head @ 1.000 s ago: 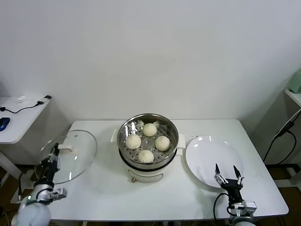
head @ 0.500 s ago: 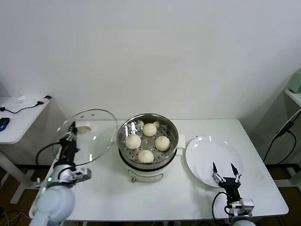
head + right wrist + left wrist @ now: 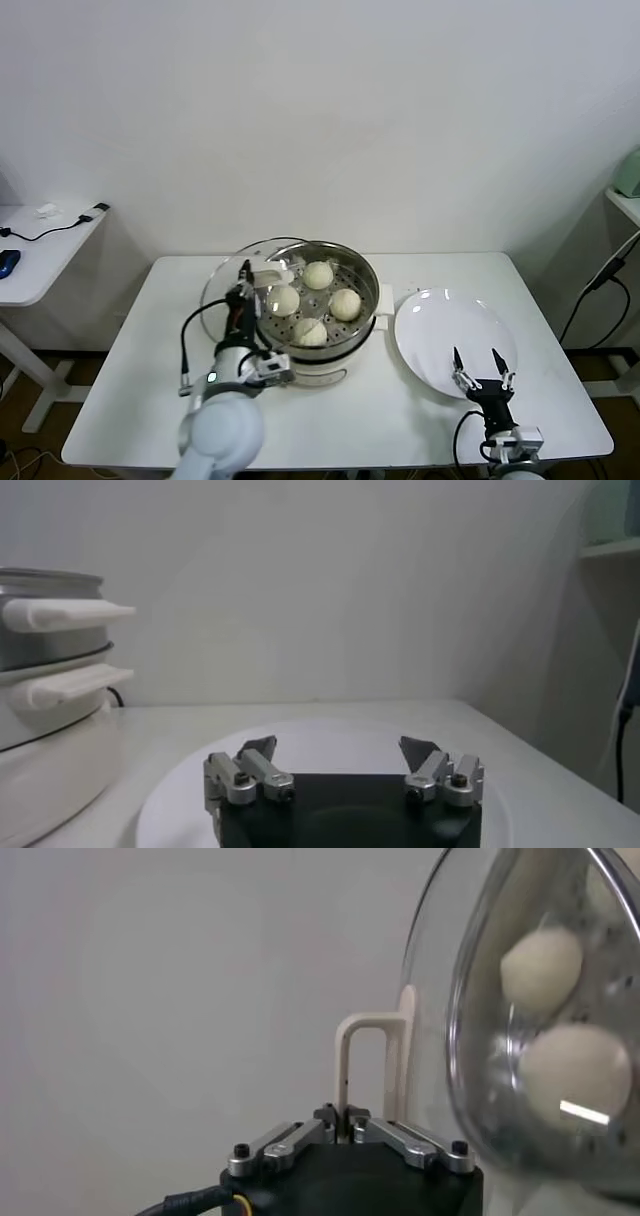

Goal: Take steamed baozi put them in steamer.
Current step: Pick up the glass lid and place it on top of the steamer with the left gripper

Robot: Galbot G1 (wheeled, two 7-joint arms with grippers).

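Several cream-white baozi (image 3: 318, 274) lie on the perforated tray inside the shiny steel steamer (image 3: 368, 270) at the table's middle. My left gripper (image 3: 243, 283) is shut on the white handle (image 3: 345, 1073) of the round glass lid (image 3: 222, 283), holding the lid tilted over the steamer's left rim. Through the lid (image 3: 520, 1018) in the left wrist view, two baozi (image 3: 541, 958) show. My right gripper (image 3: 477, 368) is open and empty above the near edge of the white plate (image 3: 440, 330). In the right wrist view my right gripper (image 3: 340, 755) hangs over the plate (image 3: 330, 740).
The steamer's white base and side handles (image 3: 70, 612) show in the right wrist view. A small white side table (image 3: 40, 250) with a cable stands at the left. A shelf (image 3: 625, 200) and cable are at the far right.
My left arm has carried the glass lid from the table's left edge rightward to the steamer's left rim. The right gripper stayed near the plate's front edge.
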